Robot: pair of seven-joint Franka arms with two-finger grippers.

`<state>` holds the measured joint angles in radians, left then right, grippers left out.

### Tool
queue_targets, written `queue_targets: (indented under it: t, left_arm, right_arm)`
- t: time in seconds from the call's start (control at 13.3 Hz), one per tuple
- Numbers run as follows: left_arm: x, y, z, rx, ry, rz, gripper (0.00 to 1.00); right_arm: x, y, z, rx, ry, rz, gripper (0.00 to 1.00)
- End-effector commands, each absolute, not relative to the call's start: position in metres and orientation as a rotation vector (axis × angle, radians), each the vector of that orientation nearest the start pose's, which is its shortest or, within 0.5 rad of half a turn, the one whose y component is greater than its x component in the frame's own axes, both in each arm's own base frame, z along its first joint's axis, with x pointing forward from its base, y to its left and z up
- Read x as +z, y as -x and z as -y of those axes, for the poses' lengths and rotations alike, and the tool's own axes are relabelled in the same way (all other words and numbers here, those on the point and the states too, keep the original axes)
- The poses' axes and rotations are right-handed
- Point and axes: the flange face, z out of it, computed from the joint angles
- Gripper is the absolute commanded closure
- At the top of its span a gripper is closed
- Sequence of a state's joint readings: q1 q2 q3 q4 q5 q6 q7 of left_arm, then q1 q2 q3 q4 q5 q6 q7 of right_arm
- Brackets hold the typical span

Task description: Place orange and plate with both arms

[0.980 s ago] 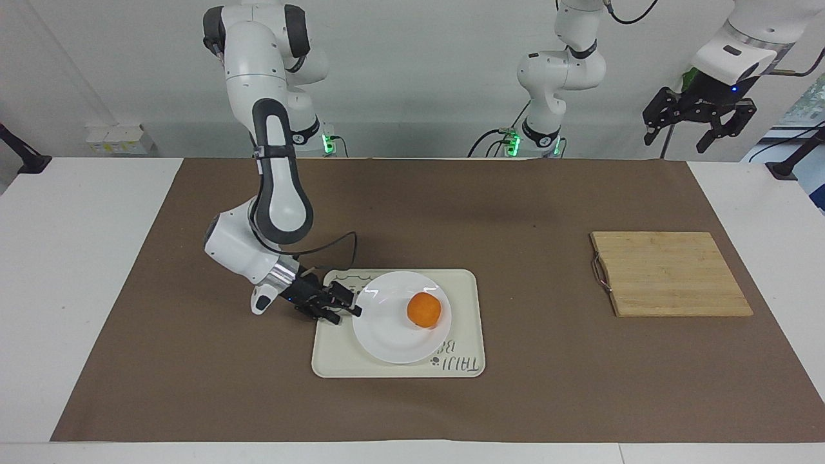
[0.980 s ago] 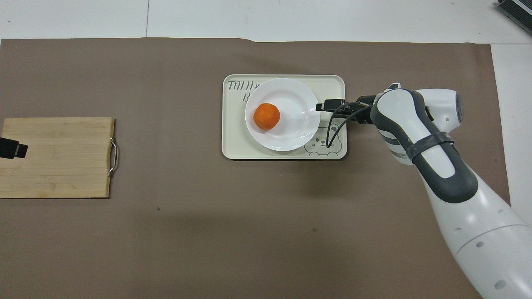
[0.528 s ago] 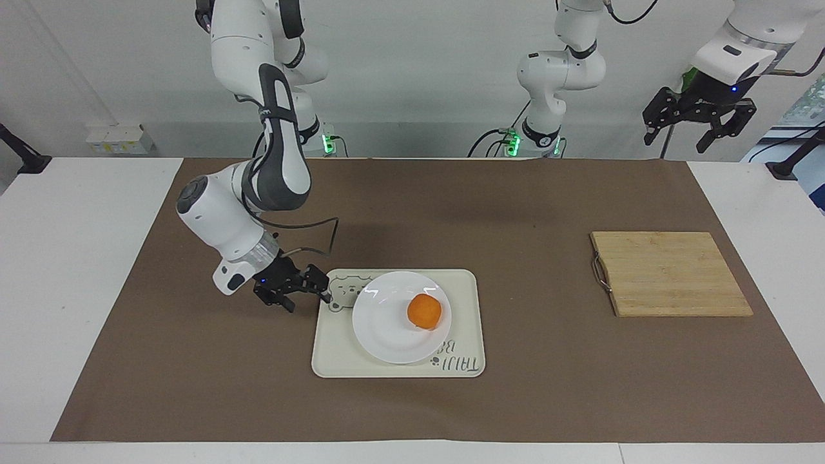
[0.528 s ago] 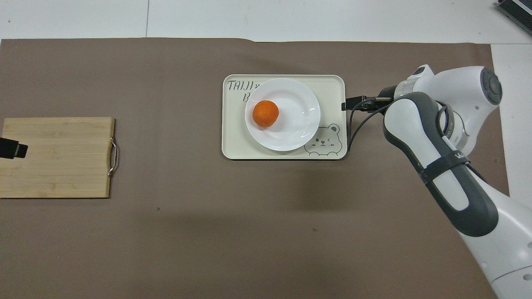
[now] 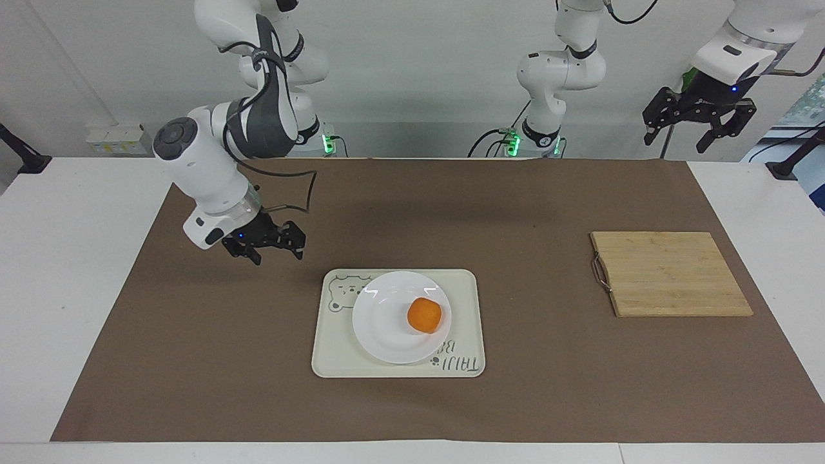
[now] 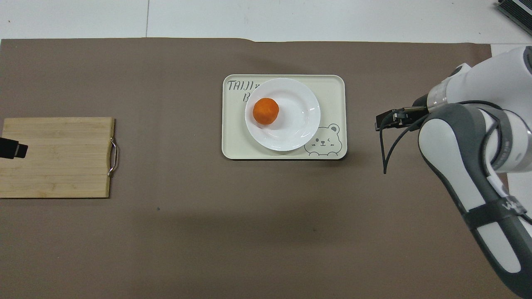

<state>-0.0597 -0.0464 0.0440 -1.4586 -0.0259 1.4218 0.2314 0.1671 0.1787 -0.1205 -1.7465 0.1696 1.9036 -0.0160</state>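
Note:
The white plate (image 5: 387,328) lies on the cream tray (image 5: 335,357), and the orange (image 5: 424,315) sits on the plate off its middle. They also show in the overhead view: plate (image 6: 297,120), orange (image 6: 266,111), tray (image 6: 332,85). My right gripper (image 5: 276,252) is open and empty, raised over the brown mat beside the tray toward the right arm's end; it shows in the overhead view (image 6: 379,123). My left gripper (image 5: 675,140) is open and empty, held high at the left arm's end, where the arm waits; its tip (image 6: 12,149) shows over the cutting board.
A bamboo cutting board (image 5: 670,274) with a metal handle lies on the brown mat (image 5: 515,212) toward the left arm's end; it also shows in the overhead view (image 6: 58,158). White table borders the mat on all sides but the robots'.
My right gripper has drawn back from the plate's rim, risen and moved toward the right arm's end and the robots. The plate stays on the tray. The left arm has not moved.

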Motion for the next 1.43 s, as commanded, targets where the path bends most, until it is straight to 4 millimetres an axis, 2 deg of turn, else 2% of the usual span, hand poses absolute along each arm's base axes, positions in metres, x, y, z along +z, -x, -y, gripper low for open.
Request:
queue_targets:
  t: [0.0,0.08,0.23,0.53,0.83,1.13,1.36]
  left_arm:
    - [0.694,-0.521,0.009,-0.014,3.146,-0.378,0.0]
    - [0.694,-0.521,0.009,-0.014,3.146,-0.378,0.0]
    - [0.694,-0.521,0.009,-0.014,3.146,-0.378,0.0]
    - [0.694,-0.521,0.009,-0.014,3.146,-0.378,0.0]
    - [0.694,-0.521,0.009,-0.014,3.146,-0.378,0.0]
    - [0.694,-0.521,0.009,-0.014,3.146,-0.378,0.0]
    - [0.694,-0.521,0.009,-0.014,3.146,-0.378,0.0]
  right_arm:
    - [0.499,-0.588,-0.041,0.068,3.072,-0.104,0.0]
    - [0.512,-0.579,-0.043,0.083,3.067,-0.166,0.0]
    - [0.532,-0.561,-0.034,0.122,3.059,-0.249,0.0]
    - [0.552,-0.542,0.021,0.14,3.035,-0.369,0.0]
    - [0.569,-0.526,0.054,0.119,3.072,-0.424,0.0]
    - [0.58,-0.515,0.09,0.093,3.085,-0.344,0.0]
    - [0.597,-0.514,0.078,0.043,3.103,-0.315,0.0]
